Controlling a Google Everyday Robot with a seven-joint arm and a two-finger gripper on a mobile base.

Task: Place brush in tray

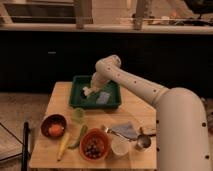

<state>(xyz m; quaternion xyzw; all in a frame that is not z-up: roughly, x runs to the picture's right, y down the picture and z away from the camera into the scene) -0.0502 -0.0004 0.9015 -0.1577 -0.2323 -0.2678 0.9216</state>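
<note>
The dark green tray [114,103] stands at the back of the wooden table [137,114]. My gripper [89,91] reaches down over the tray's left half, low above its floor. A small whitish piece [86,92] shows at the gripper's tip, with a dark spot beside it. It may be the brush; I cannot tell whether it is held or lies in the tray. A pale blue flat item [103,97] lies in the tray just right of the gripper.
In front of the tray stand a green cup [78,115], a dark red bowl [54,126], an orange bowl of dark fruit [94,145], a banana [63,143], a white cup [119,146], a grey cloth [125,130] and a metal cup [143,142].
</note>
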